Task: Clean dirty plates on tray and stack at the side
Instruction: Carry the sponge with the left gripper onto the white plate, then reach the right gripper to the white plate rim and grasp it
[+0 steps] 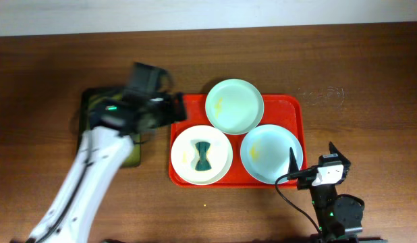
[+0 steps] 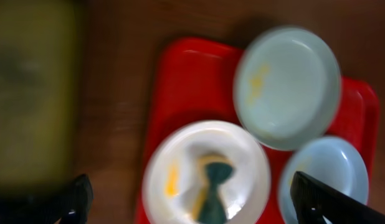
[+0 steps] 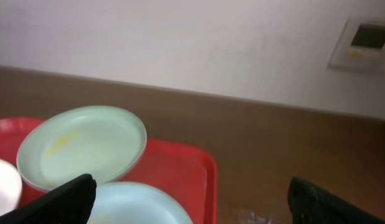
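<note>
Overhead alone gives the whole layout: white left arm (image 1: 87, 175) reaches over a small black-rimmed tray (image 1: 88, 101) with yellow-green inside, left gripper (image 1: 172, 108) blurred at the left rim of the red tray (image 1: 289, 108). Right gripper (image 1: 313, 156) sits off the tray's near right corner, just beside the pale blue plate (image 1: 270, 154). Left wrist view is blurry but shows its fingers spread wide at both lower corners with nothing between them. Right wrist view: fingers likewise spread, empty; only this view shows the pale wall (image 3: 180, 37) and a wall panel (image 3: 367, 40). Red tray holds all three plates: pale green plate (image 1: 235, 106) far middle, white plate (image 1: 201, 156) near left, pale blue near right, close together. Yellow smears on each. A dark green bow-shaped piece (image 1: 204, 155) lies on the white plate. Brown wooden table (image 1: 46, 54)
</note>
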Available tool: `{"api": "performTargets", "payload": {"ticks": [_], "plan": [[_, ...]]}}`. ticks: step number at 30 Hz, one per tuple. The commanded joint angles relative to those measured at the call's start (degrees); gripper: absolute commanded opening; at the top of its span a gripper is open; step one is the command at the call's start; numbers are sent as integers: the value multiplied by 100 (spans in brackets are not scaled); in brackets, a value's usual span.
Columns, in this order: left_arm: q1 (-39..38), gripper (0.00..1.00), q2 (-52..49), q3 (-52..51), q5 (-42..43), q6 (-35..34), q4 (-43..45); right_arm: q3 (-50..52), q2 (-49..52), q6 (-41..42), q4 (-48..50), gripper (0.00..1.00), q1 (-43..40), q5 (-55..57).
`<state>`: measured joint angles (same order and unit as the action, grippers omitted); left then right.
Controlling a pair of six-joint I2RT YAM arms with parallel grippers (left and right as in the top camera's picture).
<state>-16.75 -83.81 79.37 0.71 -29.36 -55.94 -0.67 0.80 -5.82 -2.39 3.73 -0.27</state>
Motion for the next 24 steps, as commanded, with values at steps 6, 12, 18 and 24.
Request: {"api": "performTargets", "payload": {"ticks": [6,12,18,24], "plan": [[675,100,-17,17,-94,74,-586,31,-39,2953,2822,99,-37,-3355],[669,100,-17,17,-94,74,-629,-1659,245,2754,1740,99,-48,-2433],[669,100,-17,17,-92,74,-636,-4916,2656,1351,-3473,99,-42,-2514],[669,100,-17,17,-92,74,-634,-6325,4881,1338,-4745,98,-37,-4203]]}}
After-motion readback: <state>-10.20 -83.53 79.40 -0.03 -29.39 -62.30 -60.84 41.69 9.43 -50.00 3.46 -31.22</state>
